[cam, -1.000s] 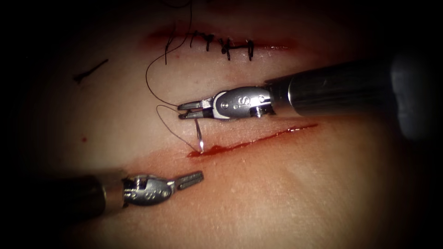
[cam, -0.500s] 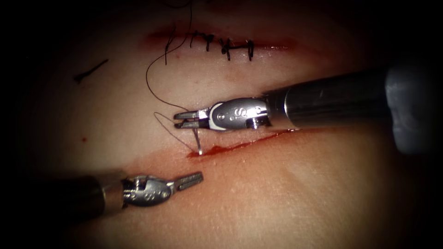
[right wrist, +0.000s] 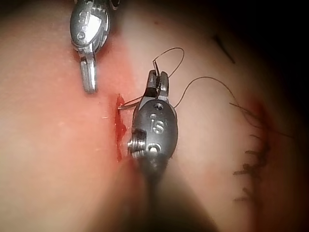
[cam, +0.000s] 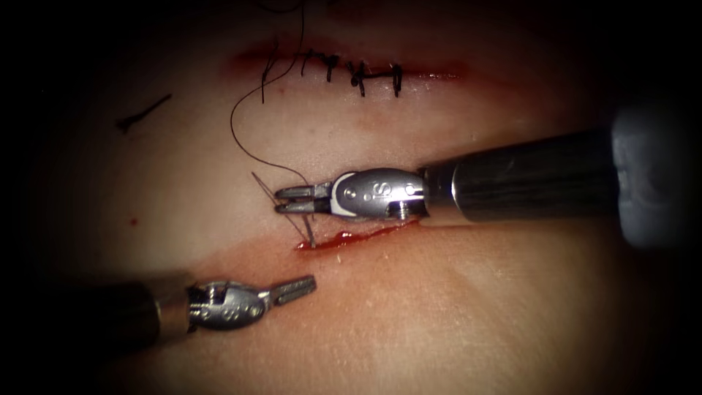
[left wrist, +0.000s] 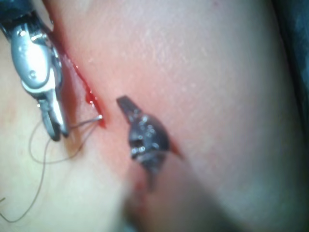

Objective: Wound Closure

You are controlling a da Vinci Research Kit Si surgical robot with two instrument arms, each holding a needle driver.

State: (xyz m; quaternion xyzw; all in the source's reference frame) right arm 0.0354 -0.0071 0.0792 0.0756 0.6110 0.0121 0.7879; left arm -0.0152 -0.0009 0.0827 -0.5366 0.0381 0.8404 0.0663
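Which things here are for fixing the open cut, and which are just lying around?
For the job:
- right arm's silver tool, holding the curved steel needle near its back end, tip at the red open cut
- thin dark thread
- left arm's silver tool, holding nothing

Lying about:
- short black thread scrap
- finished row of black stitches

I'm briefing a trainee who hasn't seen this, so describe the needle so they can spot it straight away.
Find the open red cut across the tissue, below the stitched one. At its left end the right pincer, shut, holds the needle, whose tip meets the cut's end. It is short, stiff and shiny, unlike the thin dark thread looping nearby.
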